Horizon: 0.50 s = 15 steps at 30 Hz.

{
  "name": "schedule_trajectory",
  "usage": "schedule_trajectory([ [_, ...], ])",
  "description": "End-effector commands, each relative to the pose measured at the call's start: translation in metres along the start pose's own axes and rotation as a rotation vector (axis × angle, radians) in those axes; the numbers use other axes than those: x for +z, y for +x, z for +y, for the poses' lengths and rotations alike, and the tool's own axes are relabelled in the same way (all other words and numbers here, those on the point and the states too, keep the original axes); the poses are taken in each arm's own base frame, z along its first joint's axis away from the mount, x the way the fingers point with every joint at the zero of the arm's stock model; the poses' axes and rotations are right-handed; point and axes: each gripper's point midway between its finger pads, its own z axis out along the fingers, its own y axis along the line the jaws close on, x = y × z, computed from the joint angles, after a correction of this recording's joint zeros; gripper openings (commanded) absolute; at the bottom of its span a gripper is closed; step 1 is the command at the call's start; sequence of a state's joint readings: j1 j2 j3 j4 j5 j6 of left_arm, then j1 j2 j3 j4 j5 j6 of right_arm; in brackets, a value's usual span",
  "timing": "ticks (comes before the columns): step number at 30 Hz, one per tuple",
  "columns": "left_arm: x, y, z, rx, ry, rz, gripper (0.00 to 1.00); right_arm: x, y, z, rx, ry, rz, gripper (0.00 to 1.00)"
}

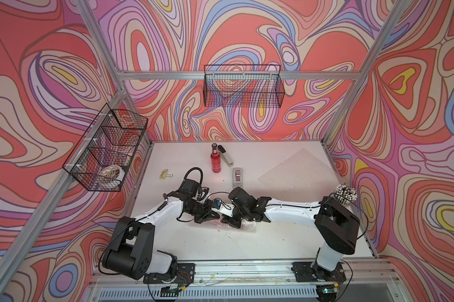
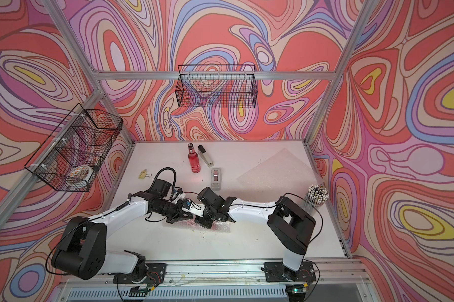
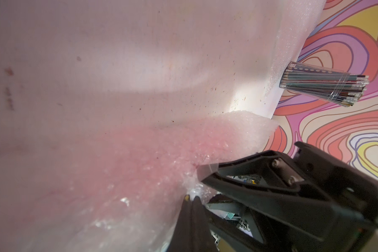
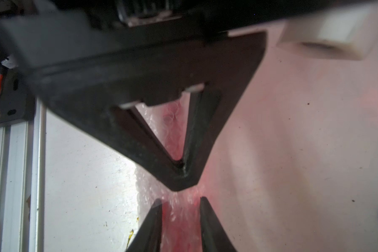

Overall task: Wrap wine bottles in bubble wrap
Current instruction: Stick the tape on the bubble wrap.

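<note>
The left gripper (image 3: 191, 197), jaws pressed together, pinches the wrap (image 3: 238, 131) rolled round the bottle (image 4: 179, 231), which lies at the table's (image 1: 273, 243) front middle. The right gripper (image 4: 180, 200) clasps that roll, one finger on each side. The spare bottle (image 1: 215, 159) stands well behind.

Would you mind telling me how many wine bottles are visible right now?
2. The upright bottle stands beside the stapler; the wrapped bottle shows only as red through bubble wrap, between the fingers of the right claw.
</note>
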<state>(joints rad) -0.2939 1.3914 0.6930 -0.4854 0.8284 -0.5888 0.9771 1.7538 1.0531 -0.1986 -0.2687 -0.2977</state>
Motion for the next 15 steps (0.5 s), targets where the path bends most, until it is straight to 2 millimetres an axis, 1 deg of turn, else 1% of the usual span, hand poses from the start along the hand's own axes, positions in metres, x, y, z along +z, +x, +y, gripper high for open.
schedule_trajectory([
  [1, -0.002, 0.010, 0.006, -0.028, -0.018, 0.011, 0.00, 0.011, 0.048, 0.017, 0.029, -0.039, 0.152, 0.30],
  [7, 0.003, 0.009, 0.010, -0.038, -0.016, 0.018, 0.00, 0.011, 0.048, 0.018, 0.025, -0.040, 0.154, 0.30],
  [11, 0.001, 0.011, 0.016, -0.035, -0.048, 0.013, 0.00, 0.011, 0.049, 0.019, 0.028, -0.040, 0.153, 0.31],
  [15, 0.006, 0.013, 0.024, -0.049, -0.059, 0.030, 0.00, 0.011, 0.045, 0.022, 0.026, -0.057, 0.135, 0.36],
])
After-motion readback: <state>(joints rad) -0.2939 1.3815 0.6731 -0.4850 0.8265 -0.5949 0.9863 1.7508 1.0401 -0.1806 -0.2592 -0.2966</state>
